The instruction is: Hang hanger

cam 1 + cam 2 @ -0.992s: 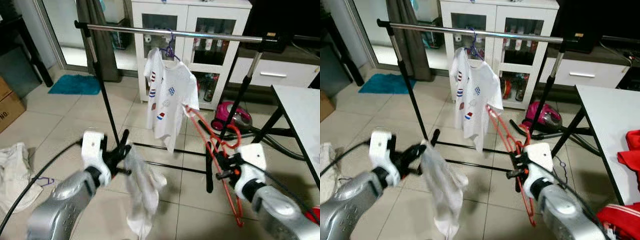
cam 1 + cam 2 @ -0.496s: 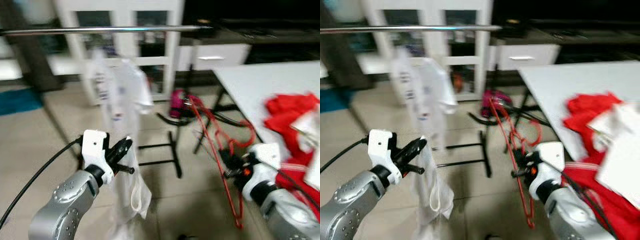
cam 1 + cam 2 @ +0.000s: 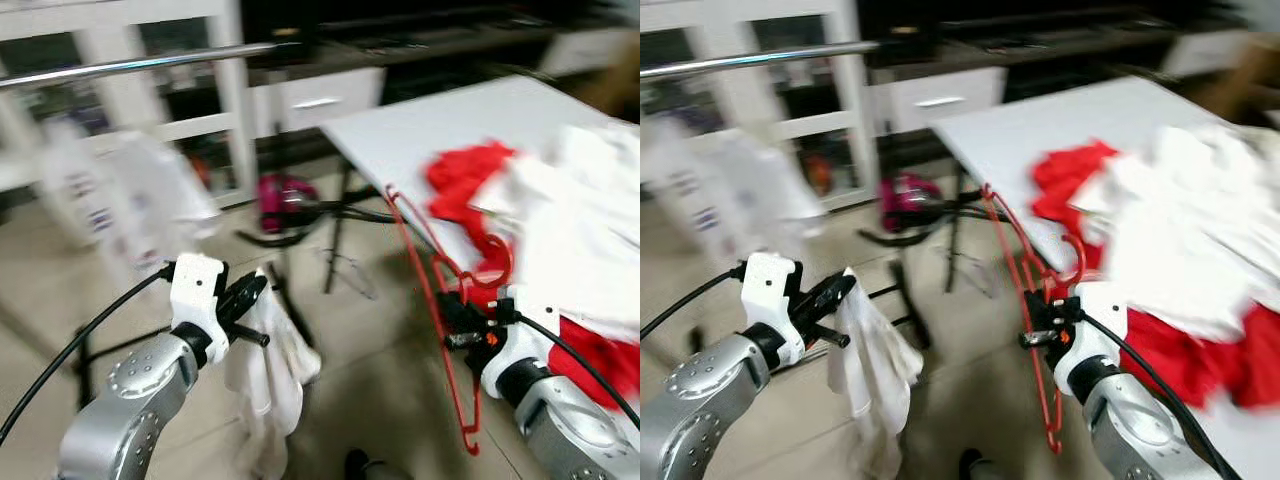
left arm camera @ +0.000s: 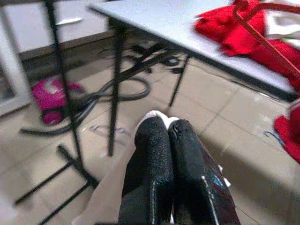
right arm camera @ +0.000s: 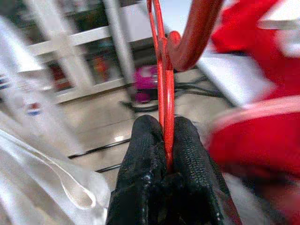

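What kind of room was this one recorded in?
Likely a home living or laundry area: a tiled floor, a clothes rail before a white glass-door cabinet, and red and white clothes piled on a table.

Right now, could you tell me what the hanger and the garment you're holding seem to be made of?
The red hanger in the right hand looks like thin coated wire or plastic, slightly glossy. The white garment in the left hand looks like soft matte fabric, hanging limp.
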Robot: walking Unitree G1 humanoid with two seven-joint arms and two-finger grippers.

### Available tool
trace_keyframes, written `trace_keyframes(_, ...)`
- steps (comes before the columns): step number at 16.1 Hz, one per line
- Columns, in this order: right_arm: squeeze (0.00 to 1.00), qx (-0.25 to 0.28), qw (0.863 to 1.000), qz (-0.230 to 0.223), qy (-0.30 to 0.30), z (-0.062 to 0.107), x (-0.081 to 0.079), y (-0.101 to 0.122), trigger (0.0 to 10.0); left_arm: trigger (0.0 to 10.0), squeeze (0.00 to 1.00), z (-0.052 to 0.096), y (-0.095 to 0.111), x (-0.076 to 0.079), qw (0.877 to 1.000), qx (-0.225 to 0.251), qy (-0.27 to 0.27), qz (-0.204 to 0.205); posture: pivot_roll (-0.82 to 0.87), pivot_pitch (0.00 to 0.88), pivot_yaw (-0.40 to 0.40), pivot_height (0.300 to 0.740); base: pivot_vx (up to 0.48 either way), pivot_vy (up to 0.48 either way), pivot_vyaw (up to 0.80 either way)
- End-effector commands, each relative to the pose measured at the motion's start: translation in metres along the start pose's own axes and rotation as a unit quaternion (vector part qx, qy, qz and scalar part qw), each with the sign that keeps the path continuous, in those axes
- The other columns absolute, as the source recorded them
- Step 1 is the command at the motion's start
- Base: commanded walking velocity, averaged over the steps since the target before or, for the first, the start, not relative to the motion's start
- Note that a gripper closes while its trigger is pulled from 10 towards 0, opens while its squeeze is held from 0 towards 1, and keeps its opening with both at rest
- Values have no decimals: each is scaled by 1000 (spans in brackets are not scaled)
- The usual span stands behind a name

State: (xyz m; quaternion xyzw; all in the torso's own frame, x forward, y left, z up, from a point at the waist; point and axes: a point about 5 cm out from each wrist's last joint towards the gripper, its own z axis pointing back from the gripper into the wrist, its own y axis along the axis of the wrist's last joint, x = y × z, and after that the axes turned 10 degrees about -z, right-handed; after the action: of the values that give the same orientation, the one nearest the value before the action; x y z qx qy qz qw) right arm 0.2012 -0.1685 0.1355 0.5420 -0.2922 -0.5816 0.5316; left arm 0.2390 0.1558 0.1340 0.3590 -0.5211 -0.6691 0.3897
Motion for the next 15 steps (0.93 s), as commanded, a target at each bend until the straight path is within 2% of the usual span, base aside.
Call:
trace_keyframes(1,0,10,1000,3,-9,-1,0,5,10000,10000,0,-2,5,-1,1000,15,-1,-3,30,17,44,740,0,0,-800)
trace_keyframes(2,0,12,1000,3,-10,-1,0,6,10000,10000,0,-3,6,-1,1000,18,0,3,29,18,42,740,0,0,-800)
trace_keyframes(5,0,8,1000,17,0,-5,-3,9,10000,10000,0,-5,3,-3,1000,17,14,-12,22,25,29,740,0,0,-800)
trace_keyframes(10,0,15,999,30,6,-8,-6,12,10000,10000,0,-10,5,0,1000,26,6,-10,26,13,31,740,0,0,-800)
trace_keyframes(14,0,8,999,35,9,-6,-8,12,10000,10000,0,-3,4,-3,999,21,1,-25,38,26,22,740,0,0,-800)
trace_keyframes(15,0,4,999,40,27,-6,-9,11,10000,10000,0,-3,3,0,999,23,-8,-29,34,25,23,740,0,0,-800)
